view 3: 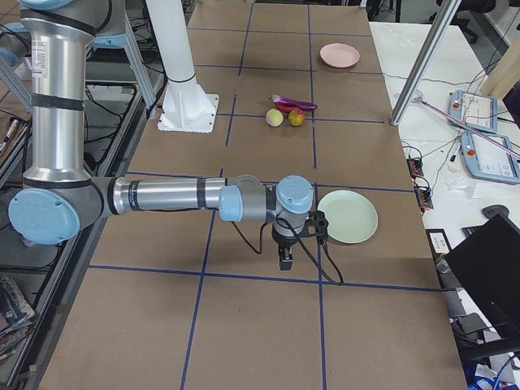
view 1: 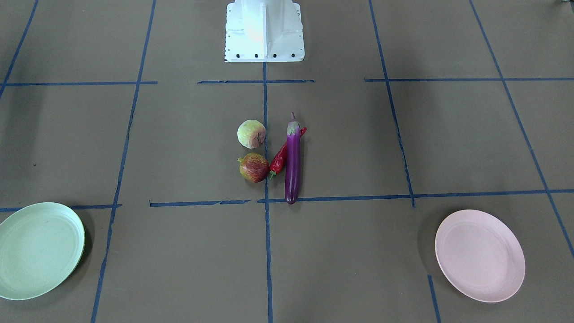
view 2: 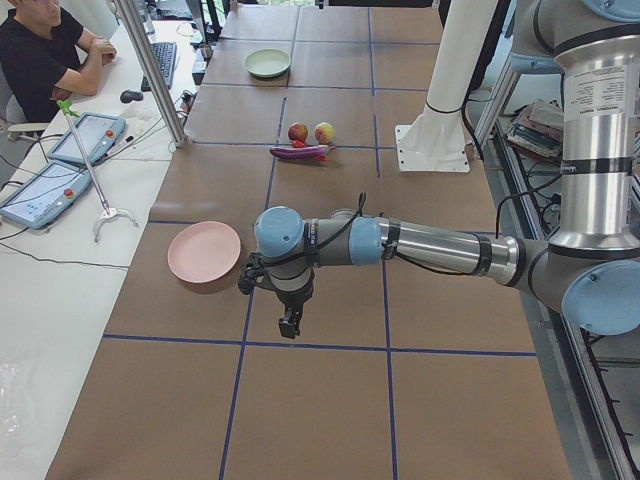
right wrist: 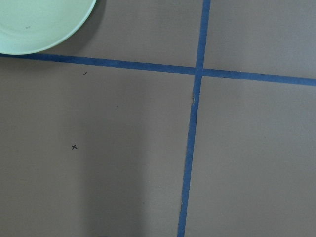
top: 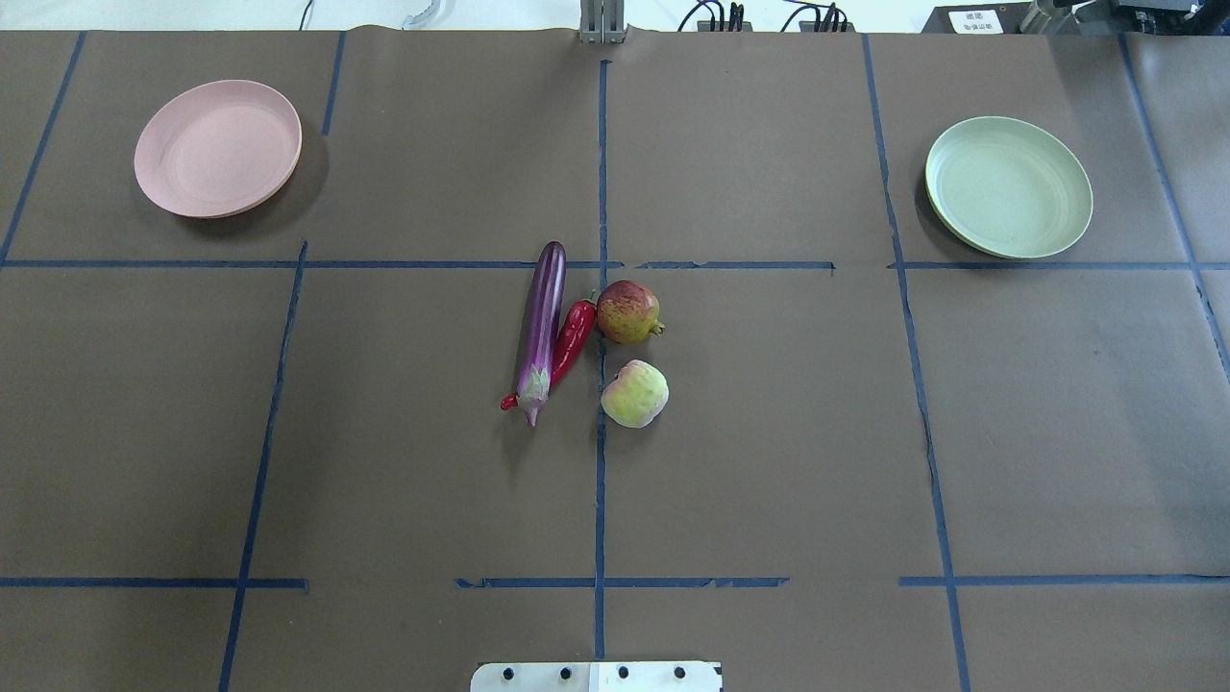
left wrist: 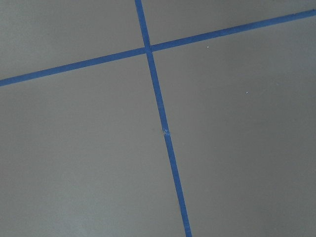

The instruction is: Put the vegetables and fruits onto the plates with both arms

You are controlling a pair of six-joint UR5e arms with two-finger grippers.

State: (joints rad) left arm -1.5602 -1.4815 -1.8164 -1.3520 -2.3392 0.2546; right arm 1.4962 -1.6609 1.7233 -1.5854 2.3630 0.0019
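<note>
The purple eggplant (top: 543, 327) lies mid-table with the red chili pepper (top: 574, 336) against it. Beside them sit the mottled red-yellow fruit (top: 629, 311) and the pale green-yellow fruit (top: 634, 393). The pink plate (top: 218, 147) and the mint green plate (top: 1009, 187) are empty at the far corners. My left gripper (view 2: 290, 325) hangs over bare table near the pink plate (view 2: 204, 252). My right gripper (view 3: 286, 262) hangs near the mint plate (view 3: 348, 216). Both show only in the side views, so I cannot tell whether they are open or shut.
The white robot base (view 1: 264, 31) stands at the table's near edge. Blue tape lines (top: 601, 461) cross the brown table. A seated person (view 2: 45, 55) and tablets (view 2: 45, 190) are at a side desk. The mint plate's rim (right wrist: 39, 19) shows in the right wrist view.
</note>
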